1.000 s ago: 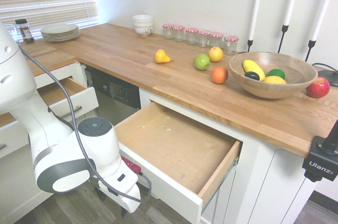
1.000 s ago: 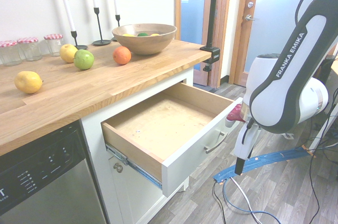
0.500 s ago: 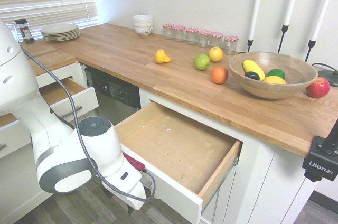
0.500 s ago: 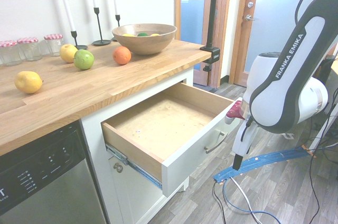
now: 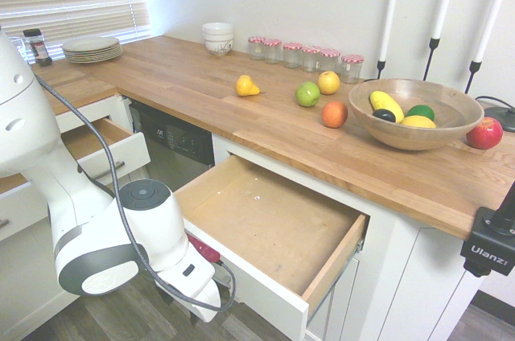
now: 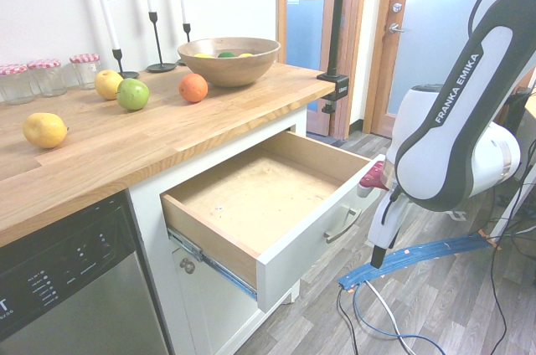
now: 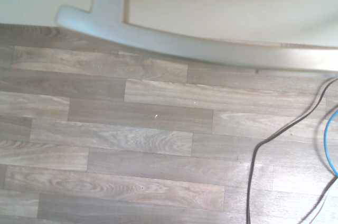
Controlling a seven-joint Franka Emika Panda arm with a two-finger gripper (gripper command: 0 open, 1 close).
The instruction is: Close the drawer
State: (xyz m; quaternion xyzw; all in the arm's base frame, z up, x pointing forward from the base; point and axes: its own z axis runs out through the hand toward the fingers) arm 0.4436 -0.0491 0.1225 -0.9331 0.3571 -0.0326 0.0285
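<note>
I have the white arm (image 6: 456,112) folded low, its forearm (image 5: 105,248) bent down toward the floor and the wrist turned so the gripper (image 6: 378,253) points straight down. The hand hangs upright, not tilted. From my two outside cameras I cannot make out whether the fingers stand apart or together; they grip nothing I can see.

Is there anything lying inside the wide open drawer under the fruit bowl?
No. The second exterior view shows the drawer pulled out with only its bare light wooden bottom showing, nothing in it.
</note>
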